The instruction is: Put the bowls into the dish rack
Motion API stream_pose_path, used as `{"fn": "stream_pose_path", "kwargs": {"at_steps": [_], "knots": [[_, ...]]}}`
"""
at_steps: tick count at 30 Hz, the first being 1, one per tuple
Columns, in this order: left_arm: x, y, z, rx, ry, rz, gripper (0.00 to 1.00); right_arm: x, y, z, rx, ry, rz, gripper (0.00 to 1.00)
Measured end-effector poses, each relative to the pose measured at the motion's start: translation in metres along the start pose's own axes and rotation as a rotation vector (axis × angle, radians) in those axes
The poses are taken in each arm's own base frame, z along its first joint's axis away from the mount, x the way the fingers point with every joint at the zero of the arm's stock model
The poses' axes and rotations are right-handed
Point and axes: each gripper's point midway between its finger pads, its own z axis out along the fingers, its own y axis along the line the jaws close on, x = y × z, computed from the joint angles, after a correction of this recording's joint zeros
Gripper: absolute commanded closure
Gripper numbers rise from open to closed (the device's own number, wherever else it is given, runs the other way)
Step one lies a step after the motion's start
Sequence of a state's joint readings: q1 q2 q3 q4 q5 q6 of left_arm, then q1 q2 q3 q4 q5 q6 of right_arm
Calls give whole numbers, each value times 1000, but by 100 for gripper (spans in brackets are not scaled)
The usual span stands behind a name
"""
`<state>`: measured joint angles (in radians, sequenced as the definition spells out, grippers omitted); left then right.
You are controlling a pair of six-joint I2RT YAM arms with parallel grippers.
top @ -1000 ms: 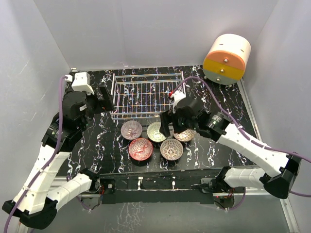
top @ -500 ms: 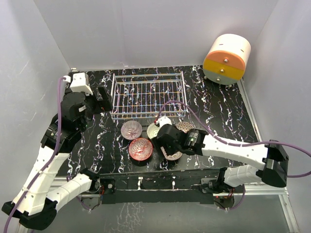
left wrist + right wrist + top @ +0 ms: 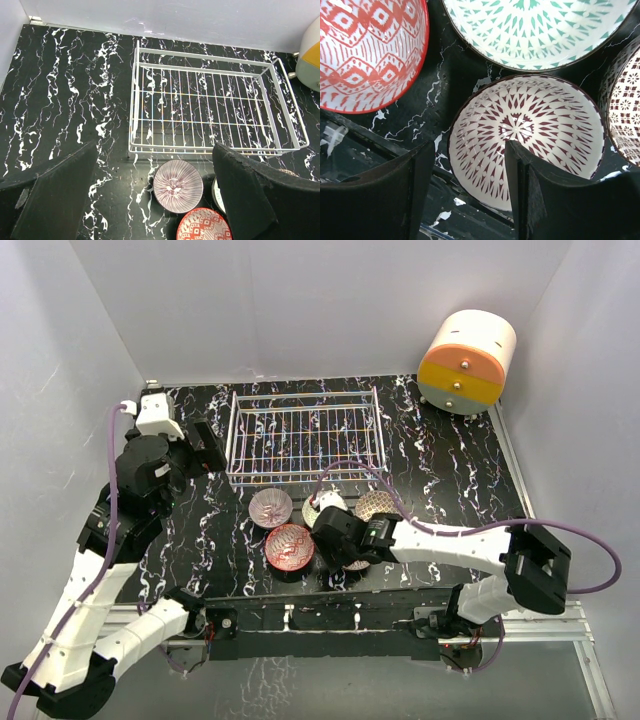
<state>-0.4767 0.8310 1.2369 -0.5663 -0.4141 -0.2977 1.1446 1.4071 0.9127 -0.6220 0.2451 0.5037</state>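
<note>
No legible text, label, brand or number anywhere; possibly a tiny green marking on right arm (image 3: pixel 375 532), too blurred to read.

1. The dish rack (image 3: pixel 305 435) sits on the desk (image 3: pixel 450 475), toward its back.
2. The bowls (image 3: pixel 270 507) cluster on the desk just before the rack.
3. A drawer unit (image 3: pixel 466 362) stands behind and right of the rack.

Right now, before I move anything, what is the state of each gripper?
Left gripper: open, holding nothing.
Right gripper: open, straddling the rim of a brown-and-white bowl, not clamped.
</note>
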Motion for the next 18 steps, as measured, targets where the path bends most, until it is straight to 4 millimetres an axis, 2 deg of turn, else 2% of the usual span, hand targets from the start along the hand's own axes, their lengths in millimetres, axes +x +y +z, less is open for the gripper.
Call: {"fn": "stream_pose_path", "kwargs": {"at_steps": [3, 6, 15, 18], "knots": [[0, 1, 0, -4, -1, 2, 3, 4, 1, 4, 1, 5, -1, 42], [0, 1, 0, -6, -1, 3, 3, 6, 2, 8, 8, 5, -3, 51], [0, 1, 0, -6, -1, 3, 3, 18, -2, 26, 85, 28, -24, 51], [0, 1, 0, -6, -1, 2, 3, 21, -4, 30, 123, 23, -31, 58]]}}
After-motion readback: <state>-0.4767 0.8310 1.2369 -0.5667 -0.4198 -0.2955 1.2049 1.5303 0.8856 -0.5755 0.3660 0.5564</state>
